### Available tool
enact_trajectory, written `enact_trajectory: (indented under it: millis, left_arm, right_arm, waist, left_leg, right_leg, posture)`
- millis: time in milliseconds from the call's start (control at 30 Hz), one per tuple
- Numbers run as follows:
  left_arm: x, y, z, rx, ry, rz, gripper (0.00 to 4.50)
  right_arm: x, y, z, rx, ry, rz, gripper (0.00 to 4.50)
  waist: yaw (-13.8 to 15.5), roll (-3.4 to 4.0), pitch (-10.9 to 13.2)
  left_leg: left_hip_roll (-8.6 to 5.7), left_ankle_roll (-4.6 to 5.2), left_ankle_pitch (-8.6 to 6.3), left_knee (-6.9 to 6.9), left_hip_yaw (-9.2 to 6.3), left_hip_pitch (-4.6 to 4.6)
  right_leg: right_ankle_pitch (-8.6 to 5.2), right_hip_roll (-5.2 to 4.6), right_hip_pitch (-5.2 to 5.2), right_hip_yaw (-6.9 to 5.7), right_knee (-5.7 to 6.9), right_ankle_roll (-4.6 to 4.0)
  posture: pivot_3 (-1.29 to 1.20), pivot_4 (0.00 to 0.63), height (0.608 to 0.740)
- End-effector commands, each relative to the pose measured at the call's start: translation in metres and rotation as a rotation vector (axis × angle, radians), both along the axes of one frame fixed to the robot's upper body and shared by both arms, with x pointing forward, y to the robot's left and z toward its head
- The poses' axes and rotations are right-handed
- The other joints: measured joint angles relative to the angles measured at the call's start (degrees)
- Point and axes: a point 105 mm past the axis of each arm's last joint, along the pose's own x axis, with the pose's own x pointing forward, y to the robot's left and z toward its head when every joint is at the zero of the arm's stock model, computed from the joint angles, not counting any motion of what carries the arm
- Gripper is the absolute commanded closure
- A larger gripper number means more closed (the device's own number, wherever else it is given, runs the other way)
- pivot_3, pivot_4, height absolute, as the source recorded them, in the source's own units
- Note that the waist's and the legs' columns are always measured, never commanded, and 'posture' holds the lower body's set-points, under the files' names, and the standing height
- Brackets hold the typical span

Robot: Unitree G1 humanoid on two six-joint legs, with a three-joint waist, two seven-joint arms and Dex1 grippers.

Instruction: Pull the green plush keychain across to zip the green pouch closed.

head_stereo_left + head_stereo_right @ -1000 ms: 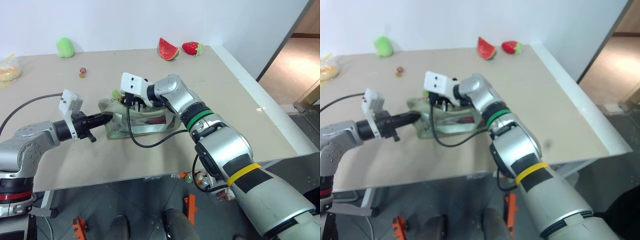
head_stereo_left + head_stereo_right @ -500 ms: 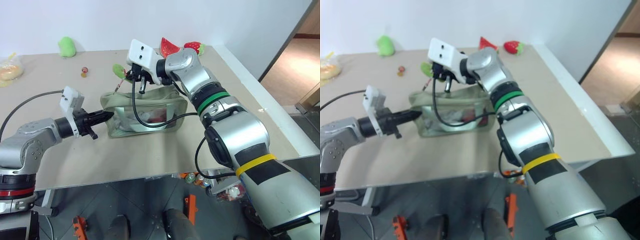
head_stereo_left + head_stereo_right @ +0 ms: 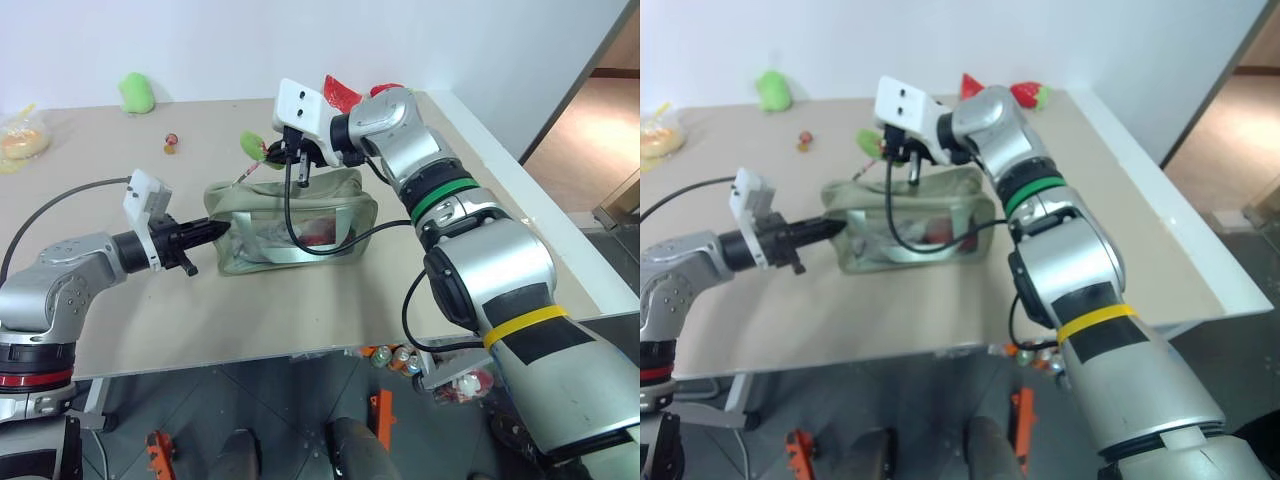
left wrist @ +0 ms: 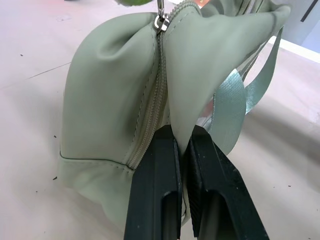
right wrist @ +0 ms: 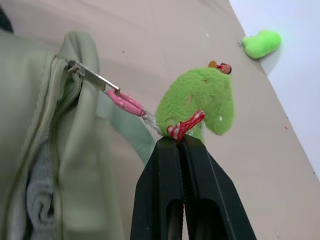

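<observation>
On the desk point(image 3: 300, 310), mid-surface: setting for all items below, listed largest to smallest.
Green pouch point(image 3: 300, 222): sits on the desk between the two arms; soft, light fabric that creases and sags where pulled, so it probably needs bracing against the zip's drag; clear window side looks slicker than the cloth.
Left gripper point(image 4: 182, 150): fingers pressed together, pinching a fold of the pouch's end beside the zipper seam; judged a sound anchor point.
Right gripper point(image 5: 179, 145): fingers pressed together, pinching the green plush keychain at its red-and-white band.
Green plush keychain point(image 5: 200, 102): held above the pouch's end nearest the left gripper, linked by a pink clip to the zipper pull; fuzzy, squashy, very light; best gripped low near the clip, since the plush body would likely compress and slip.
Writing, brands, labels: none legible on any item.
</observation>
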Motion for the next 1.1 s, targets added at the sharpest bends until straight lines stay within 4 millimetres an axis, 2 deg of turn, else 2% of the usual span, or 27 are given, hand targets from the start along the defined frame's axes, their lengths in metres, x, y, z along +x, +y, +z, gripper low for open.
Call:
enact_trajectory:
  millis: [33,267,467,567,733,900,1100]
  left_arm:
    - [0.0,-0.005,-0.014,0.01,0.053,-0.019,4.5]
    - [0.0,-0.006,-0.016,0.006,0.057,-0.02,4.5]
    - [0.0,-0.004,-0.017,0.003,0.063,-0.016,4.5]
    - [0.001,-0.004,-0.017,0.003,0.065,-0.017,4.5]
    - [0.002,-0.005,-0.017,0.005,0.069,-0.018,4.5]
    - [0.003,-0.005,-0.017,0.006,0.069,-0.02,4.5]
    - [0.002,-0.004,-0.016,0.008,0.069,-0.016,4.5]
  right_arm:
    - [0.001,-0.019,0.032,0.001,-0.101,-0.023,4.49]
    - [0.003,-0.033,0.048,-0.01,-0.178,-0.055,4.49]
    - [-0.001,-0.036,0.076,0.031,-0.241,-0.075,4.49]
    - [-0.009,-0.024,0.094,0.113,-0.222,-0.052,4.49]
    - [-0.039,0.009,0.124,0.217,-0.192,0.075,4.49]
    - [-0.054,0.019,0.123,0.213,-0.193,0.134,4.49]
    - [-0.054,0.015,0.103,0.164,-0.187,0.15,4.49]
  waist:
    - [0.2,0.0,0.0]
    - [0.9,0.0,0.0]
    - [0.9,0.01,0.0]
    - [0.9,0.01,0.0]
    - [0.7,0.05,0.1]
    - [0.7,0.09,0.1]
    - [0.7,0.08,0.1]
  left_leg:
    - [0.0,0.0,0.0,0.0,0.0,0.0]
    - [-0.03,0.0,0.0,0.0,0.0,-0.03]
    - [-0.04,-0.01,0.01,0.0,0.0,-0.06]
    - [-0.04,-0.01,0.01,-0.01,-0.02,-0.08]
    - [-0.01,-0.01,0.0,-0.04,-0.03,-0.14]
    - [0.02,-0.02,0.0,-0.09,-0.06,-0.22]
    - [0.01,-0.07,-0.03,-0.07,-0.06,-0.25]
  right_leg:
    - [0.0,0.0,0.0,0.0,0.0,0.0]
    - [-0.01,-0.04,0.0,-0.02,-0.02,0.02]
    - [-0.01,-0.05,-0.03,-0.02,-0.02,0.02]
    - [-0.01,-0.06,-0.04,-0.04,-0.02,0.02]
    - [-0.02,-0.03,-0.15,-0.06,-0.01,-0.01]
    - [-0.05,-0.03,-0.25,-0.1,-0.01,-0.02]
    - [-0.06,-0.04,-0.24,-0.12,-0.02,-0.01]
  posture:
    - [0.0,0.15,0.74]
    - [0.0,0.15,0.74]
    - [0.0,0.15,0.74]
    - [0.0,0.15,0.74]
    - [0.0,0.15,0.74]
    - [0.0,0.15,0.74]
    - [0.0,0.15,0.74]
